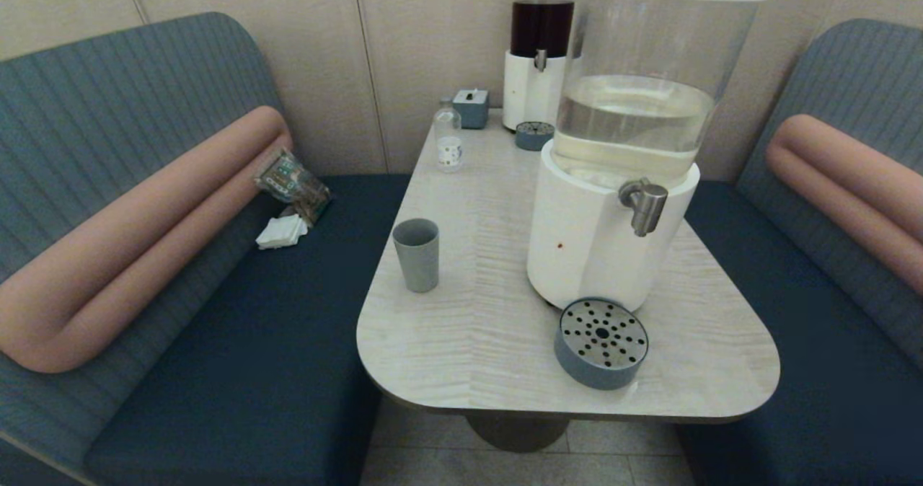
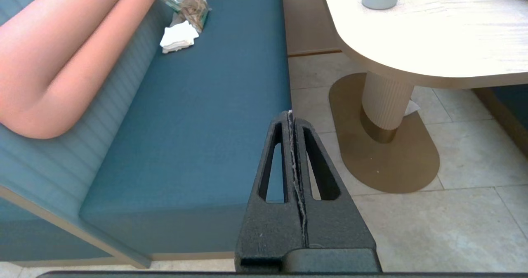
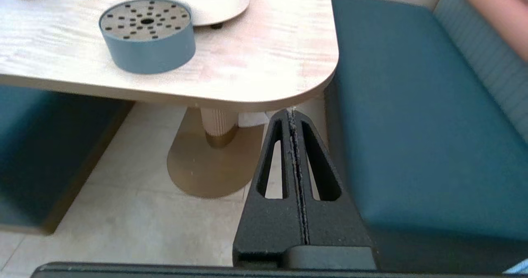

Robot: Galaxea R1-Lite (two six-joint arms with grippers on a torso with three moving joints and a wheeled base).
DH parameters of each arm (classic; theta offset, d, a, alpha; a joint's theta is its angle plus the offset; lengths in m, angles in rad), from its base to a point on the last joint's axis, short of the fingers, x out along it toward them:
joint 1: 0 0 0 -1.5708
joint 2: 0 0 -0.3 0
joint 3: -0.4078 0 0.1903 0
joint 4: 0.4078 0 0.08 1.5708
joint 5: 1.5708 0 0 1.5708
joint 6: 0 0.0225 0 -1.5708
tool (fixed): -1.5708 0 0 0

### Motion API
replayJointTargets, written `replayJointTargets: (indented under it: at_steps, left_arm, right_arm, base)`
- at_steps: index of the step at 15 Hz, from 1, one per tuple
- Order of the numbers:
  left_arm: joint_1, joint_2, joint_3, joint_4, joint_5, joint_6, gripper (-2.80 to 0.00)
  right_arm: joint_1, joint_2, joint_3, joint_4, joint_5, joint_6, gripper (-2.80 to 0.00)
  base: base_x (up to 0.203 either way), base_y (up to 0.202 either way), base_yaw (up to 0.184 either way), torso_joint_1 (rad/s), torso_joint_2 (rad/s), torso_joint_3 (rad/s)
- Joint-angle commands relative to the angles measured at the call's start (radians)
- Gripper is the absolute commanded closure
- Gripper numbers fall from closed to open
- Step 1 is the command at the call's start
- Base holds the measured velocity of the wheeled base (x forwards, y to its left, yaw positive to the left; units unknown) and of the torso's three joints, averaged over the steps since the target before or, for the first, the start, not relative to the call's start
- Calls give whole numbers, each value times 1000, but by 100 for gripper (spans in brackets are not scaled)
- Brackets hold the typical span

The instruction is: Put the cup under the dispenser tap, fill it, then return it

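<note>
Where two blue booth benches [image 1: 238, 370] flank it, the pale wood-grain surface [image 1: 469, 327] stands on a pedestal over a tiled floor [image 2: 453, 212]. Both arms hang low off the near edge: the left end effector [image 2: 291, 117] over the left bench's edge, the right end effector [image 3: 291, 114] below the near right corner, each with fingers pressed together, empty. The cup [image 1: 416, 254] stands upright toward the left edge, well apart from the dispenser tap [image 1: 644, 205], whose clear tank [image 1: 642, 89] holds pale liquid above a round drip tray [image 1: 601, 342].

My left gripper [image 2: 291, 117] and right gripper [image 3: 292, 114] look identical: matte black, grainy wedge-shaped fingers, each with a long slot cut through (seams slightly frayed).
</note>
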Motion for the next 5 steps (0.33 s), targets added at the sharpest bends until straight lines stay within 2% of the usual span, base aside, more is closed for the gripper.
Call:
replayJointTargets:
  at_steps: [1,5]
  left_arm:
    - [0,2,0,1,0,1,0]
    - [0,2,0,-1,0,0,0]
  right_arm:
    - [0,1,4,-1,-1,-4,0]
    - [0,1,4,-1,0,2,0]
  base:
    - [0,0,0,0,0,0]
    - [0,0,0,0,0,0]
